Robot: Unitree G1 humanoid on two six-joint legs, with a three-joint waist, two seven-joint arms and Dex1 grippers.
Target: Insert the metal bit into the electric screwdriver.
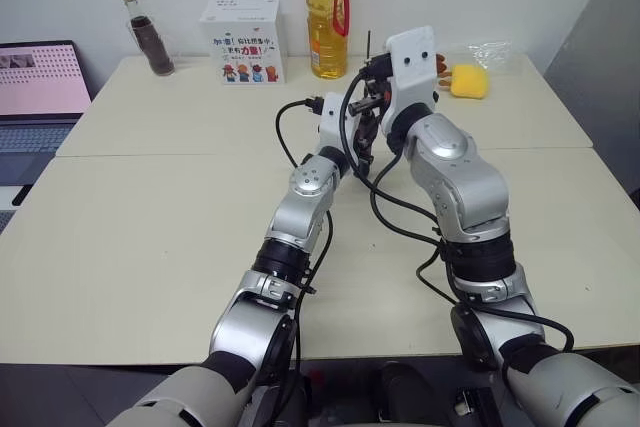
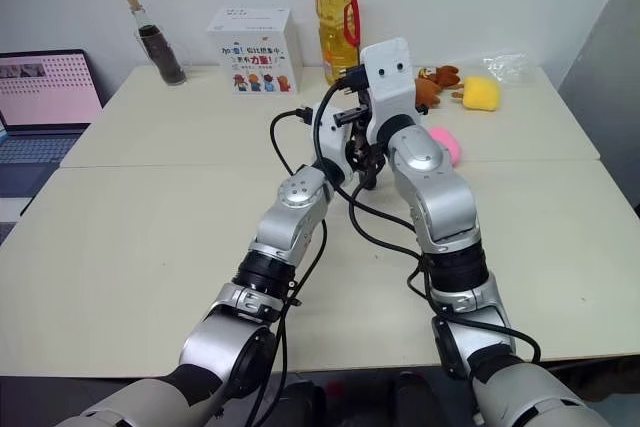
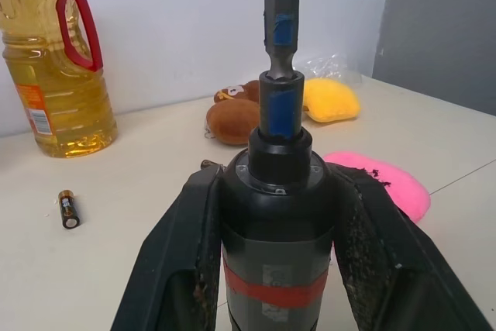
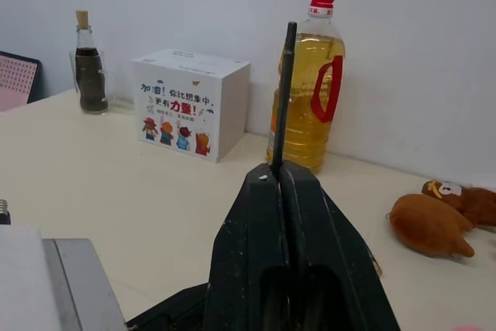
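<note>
My left gripper (image 3: 277, 182) is shut on the electric screwdriver (image 3: 275, 222), a black body with a red band held between both fingers (image 3: 174, 261). A grey hex piece with blue bands (image 3: 280, 29) stands out of its nose. My right gripper (image 4: 279, 180) is shut on the metal bit (image 4: 284, 91), a thin dark rod rising straight from the closed fingertips. In the left eye view both hands meet above the table's middle. There the right wrist (image 1: 410, 62) sits a little higher than the left hand, and the bit's tip (image 1: 368, 42) pokes up beside it.
Along the table's far edge stand an oil bottle (image 1: 327, 17), a white printed box (image 1: 242, 42) and a dark corked bottle (image 1: 150, 39). A brown plush toy (image 2: 437, 80), a yellow sponge (image 1: 468, 80), a pink pad (image 2: 447, 144) and a small battery (image 3: 68, 208) lie nearby. A laptop (image 1: 40, 82) sits far left.
</note>
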